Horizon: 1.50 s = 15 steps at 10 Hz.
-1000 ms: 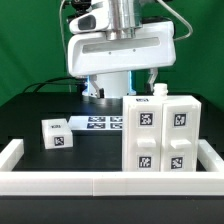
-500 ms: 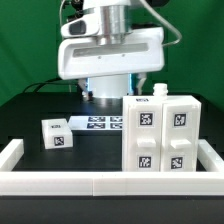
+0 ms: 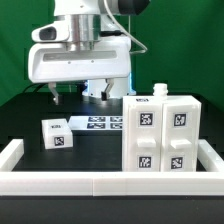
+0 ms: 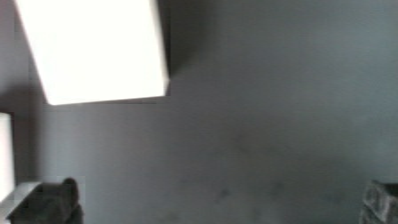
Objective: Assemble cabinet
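The arm point(image 3: 78, 18) is glossy white with dark grey joint sections, and what looks like a thin light grey cable point(image 3: 133, 40) runs beside it. Its gripper point(image 3: 80, 95) has a broad, boxy white housing point(image 3: 80, 62) with rounded edges. The slim fingertips point(image 4: 50, 205) are dark, near black, in the blurred wrist view.

**What I can't make out from here**

In the wrist view the white block point(image 4: 102, 50) runs off the picture's edge, and the whole frame is soft. A white strip point(image 4: 6, 150) at the border is cut so thin that I can't tell what it is. Of the gripper point(image 4: 214, 203) I see only dark, cropped fingers point(image 4: 48, 205). In the exterior view the cabinet body point(image 3: 160, 135) covers one end of the marker board point(image 3: 98, 123). The arm's white housing point(image 3: 80, 60) hides the table behind it, and the tags point(image 3: 144, 121) are too small to read.
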{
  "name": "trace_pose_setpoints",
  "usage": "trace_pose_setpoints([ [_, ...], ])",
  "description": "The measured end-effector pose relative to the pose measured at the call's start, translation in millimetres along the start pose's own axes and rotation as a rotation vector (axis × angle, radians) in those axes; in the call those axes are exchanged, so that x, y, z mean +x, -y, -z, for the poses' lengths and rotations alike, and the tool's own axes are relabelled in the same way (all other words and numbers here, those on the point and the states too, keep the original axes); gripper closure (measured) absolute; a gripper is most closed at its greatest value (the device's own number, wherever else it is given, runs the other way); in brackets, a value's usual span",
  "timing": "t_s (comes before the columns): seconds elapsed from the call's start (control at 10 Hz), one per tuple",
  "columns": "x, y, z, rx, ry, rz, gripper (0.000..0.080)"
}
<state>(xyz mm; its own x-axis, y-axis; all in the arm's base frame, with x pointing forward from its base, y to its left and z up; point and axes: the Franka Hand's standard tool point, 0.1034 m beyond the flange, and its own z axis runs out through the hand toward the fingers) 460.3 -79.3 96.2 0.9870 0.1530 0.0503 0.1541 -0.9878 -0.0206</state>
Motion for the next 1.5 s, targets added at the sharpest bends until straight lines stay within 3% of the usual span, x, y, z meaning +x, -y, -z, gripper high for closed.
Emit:
trace_pose_setpoints([
  [0.3, -0.5, -0.9, -0.2, 0.001, 0.0, 0.001, 0.0002],
  [0.6, -24.9, -33.0, -10.7, -0.009, 0.004, 0.128, 0.0002],
  [0.9, -44.1, -52.5, -28.7, 0.0, 0.036, 0.171, 0.0002],
  [1.5, -65.2, -56.6, -69.9, 0.0, 0.087, 0.174, 0.0002],
])
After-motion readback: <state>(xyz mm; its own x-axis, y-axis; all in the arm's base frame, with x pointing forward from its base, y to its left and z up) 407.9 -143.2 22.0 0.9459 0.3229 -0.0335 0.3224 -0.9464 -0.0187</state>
